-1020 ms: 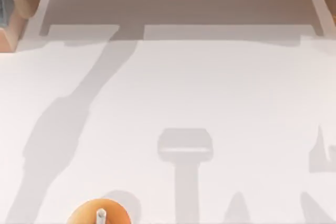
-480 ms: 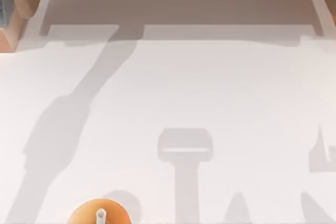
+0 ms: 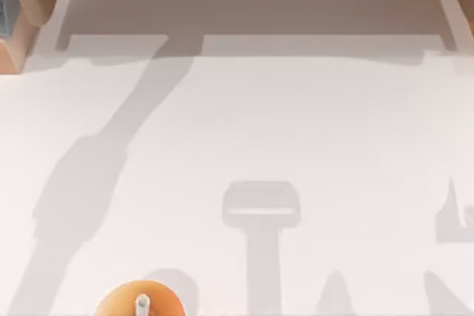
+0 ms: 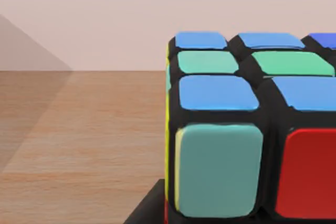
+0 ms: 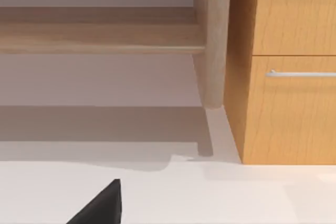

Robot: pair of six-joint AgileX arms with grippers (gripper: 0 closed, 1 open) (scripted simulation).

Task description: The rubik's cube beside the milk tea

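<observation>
Looking down, I find the milk tea (image 3: 140,303) at the near edge of the white table (image 3: 296,123), left of centre. My left wrist camera sits close against the rubik's cube (image 4: 252,129), above a wooden surface (image 4: 79,140). Whether either claw is spread or pinching, I cannot tell. My right wrist camera faces a wooden cabinet (image 5: 289,77).

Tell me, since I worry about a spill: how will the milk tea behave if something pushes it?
The milk tea looks like a round cup, so a low push would probably slide it on the smooth white table. A push high on it might tip it. Its straw stands at the centre, which suggests an opening that could leak if it falls.
</observation>
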